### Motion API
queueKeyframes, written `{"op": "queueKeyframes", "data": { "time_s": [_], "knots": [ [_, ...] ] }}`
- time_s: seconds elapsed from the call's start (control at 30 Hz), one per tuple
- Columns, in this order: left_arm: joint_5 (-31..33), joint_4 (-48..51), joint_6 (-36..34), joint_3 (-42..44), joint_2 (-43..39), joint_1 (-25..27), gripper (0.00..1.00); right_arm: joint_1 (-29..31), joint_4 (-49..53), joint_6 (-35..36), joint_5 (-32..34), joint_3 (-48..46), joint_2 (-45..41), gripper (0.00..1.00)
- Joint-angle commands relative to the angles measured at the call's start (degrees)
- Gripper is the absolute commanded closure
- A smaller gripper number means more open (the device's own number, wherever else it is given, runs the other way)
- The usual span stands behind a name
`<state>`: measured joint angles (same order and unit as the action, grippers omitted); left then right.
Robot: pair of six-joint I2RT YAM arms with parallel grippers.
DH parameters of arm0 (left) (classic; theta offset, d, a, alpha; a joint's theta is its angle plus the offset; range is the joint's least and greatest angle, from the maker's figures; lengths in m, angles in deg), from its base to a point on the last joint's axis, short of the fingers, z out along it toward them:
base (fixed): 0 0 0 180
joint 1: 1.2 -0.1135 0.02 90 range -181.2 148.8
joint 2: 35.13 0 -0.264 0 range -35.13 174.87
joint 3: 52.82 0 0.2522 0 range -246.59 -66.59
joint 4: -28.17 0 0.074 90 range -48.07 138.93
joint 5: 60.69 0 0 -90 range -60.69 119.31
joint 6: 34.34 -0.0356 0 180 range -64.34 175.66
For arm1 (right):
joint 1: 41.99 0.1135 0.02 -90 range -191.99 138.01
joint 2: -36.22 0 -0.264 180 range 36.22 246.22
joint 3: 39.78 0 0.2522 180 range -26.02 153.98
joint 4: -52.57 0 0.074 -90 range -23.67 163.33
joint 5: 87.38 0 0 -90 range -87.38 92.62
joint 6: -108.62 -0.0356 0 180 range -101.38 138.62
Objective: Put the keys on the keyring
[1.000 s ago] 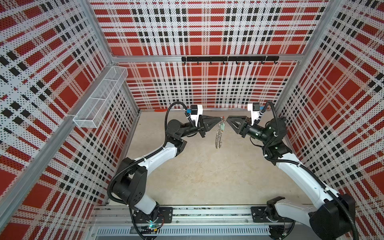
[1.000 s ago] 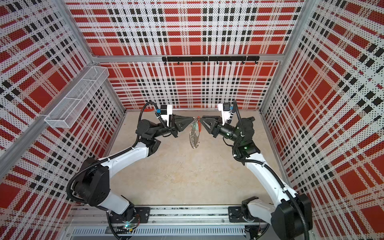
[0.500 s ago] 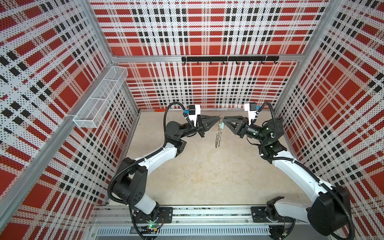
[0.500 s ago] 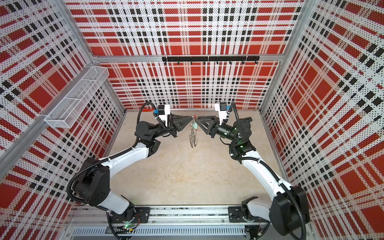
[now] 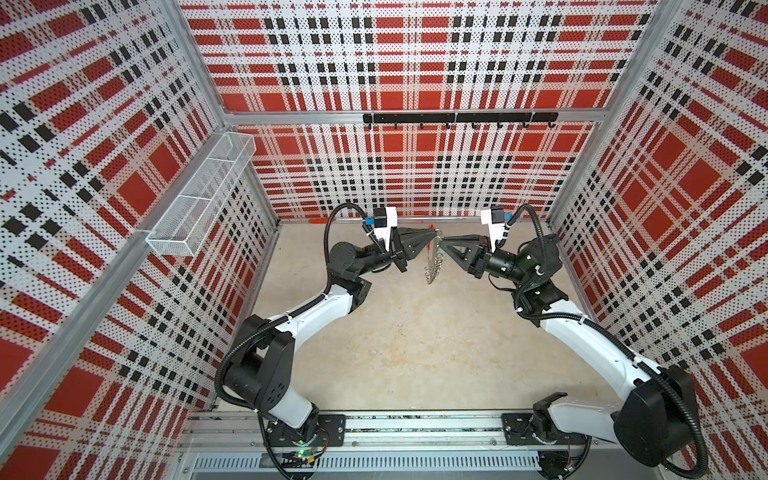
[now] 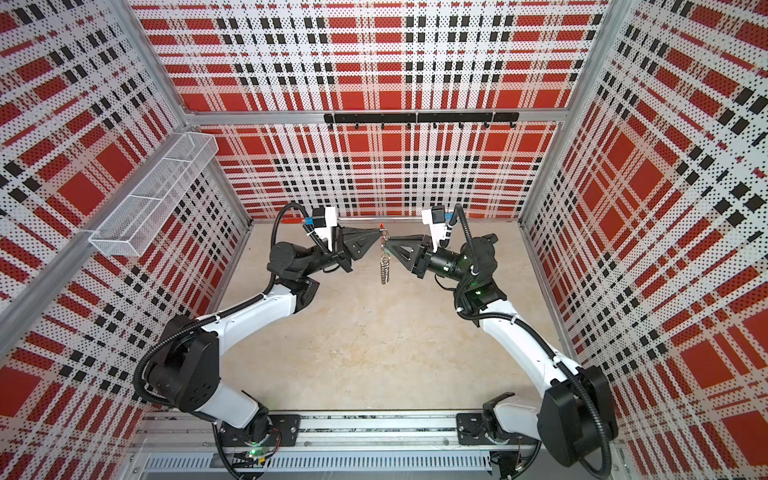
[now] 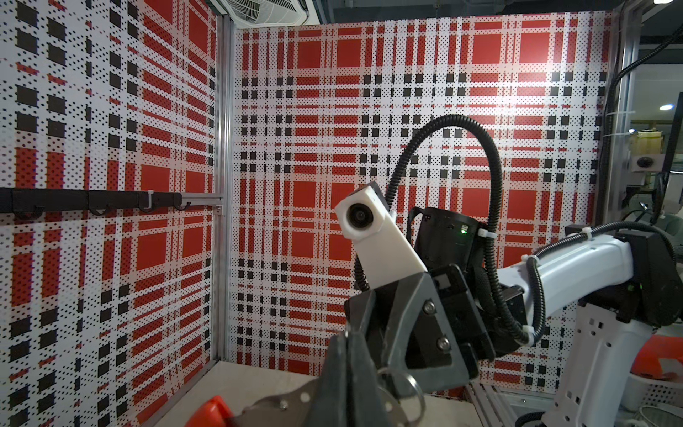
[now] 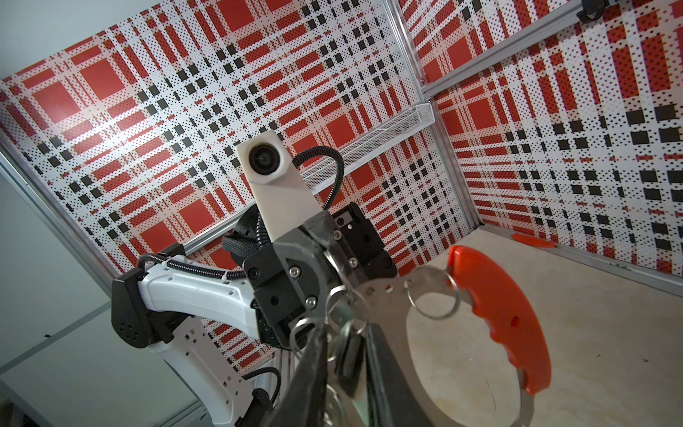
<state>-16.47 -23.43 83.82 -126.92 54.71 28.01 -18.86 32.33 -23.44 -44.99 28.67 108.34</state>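
Right wrist view: keyring point(image 8: 425, 277) hangs mid-air over counter point(image 5: 395, 332), left gripper point(image 5: 431, 240) clenched on its metal band near red segment point(image 8: 499, 314). Keys point(image 8: 351, 356) sit between fingers of right gripper point(image 8: 345, 332), close by small wire loops point(image 6: 384, 270); clamped or merely flanked, cannot tell. Likely threading step: hold keyring steady, feed keys onto one loop slowly, small wrist turns. Loops dangle loose, may snag. Grippers nearly tip to tip; back wall point(image 5: 415, 187) near, open counter below and toward front.

Beige tabletop point(image 5: 395, 332) with orange-red strip point(image 5: 318, 221)
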Motion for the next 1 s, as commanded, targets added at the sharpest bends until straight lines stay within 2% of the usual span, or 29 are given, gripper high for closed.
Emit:
{"op": "queueKeyframes", "data": {
  "time_s": [0.0, 0.27, 0.5, 0.7, 0.97],
  "knots": [
    [1.11, -3.11, 0.40, 0.31, -1.47, -0.54, 1.00, 0.42, -0.58, 1.03, -0.14, 1.80, 0.05, 0.83],
    [0.67, -3.48, 0.81, 0.26, -1.35, -0.56, 1.00, 0.51, 3.83, 4.77, 0.84, 3.16, -0.46, 0.92],
    [0.60, -4.06, 0.92, 0.48, -1.59, -0.61, 1.00, 0.51, 15.20, 14.00, 3.50, 6.44, -1.89, 1.00],
    [0.25, -6.18, 1.27, 0.57, -0.99, -0.12, 1.00, 2.02, 23.80, 18.74, 2.86, 10.68, 0.25, 1.00],
    [-0.27, -8.34, 2.16, 0.53, -0.30, 0.13, 1.00, 4.99, 28.80, 22.70, 2.05, 13.98, 3.44, 1.00]
  ]
}}
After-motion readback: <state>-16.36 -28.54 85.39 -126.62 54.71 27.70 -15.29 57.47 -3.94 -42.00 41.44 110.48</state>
